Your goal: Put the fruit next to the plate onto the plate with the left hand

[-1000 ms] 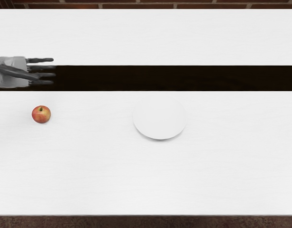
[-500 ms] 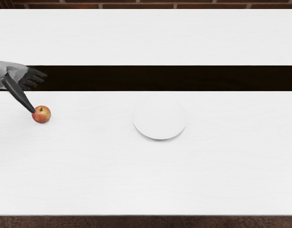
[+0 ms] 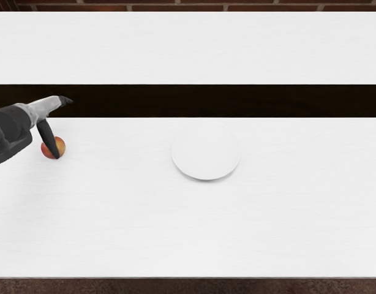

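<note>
At the left edge of the head view I see the left arm coming in over the counter (image 3: 188, 226), with the left hand (image 3: 44, 116) at the back border of the white surface. The fingers (image 3: 50, 139) are released: they are stretched out and spread, not clenched and not wrapped around anything. One dark finger points down and toward me and crosses in front of the apple (image 3: 60, 146), so the middle of the fruit is covered. Another fingertip points to the right, over the dark gap (image 3: 237, 101) behind the counter, well apart from the apple. Whether the crossing finger touches the apple, I cannot tell from this angle.

The apple is red with some yellow. It lies on the counter near the left edge, directly under the hand, and only its right side and a small part of its left side are visible. The white plate (image 3: 206, 152) lies flat near the middle of the counter, well apart from the apple, to its right. The apple is not on the plate. Behind the dark gap there is a second white surface (image 3: 188, 49), and above it a narrow strip of brick wall (image 3: 176, 6).
</note>
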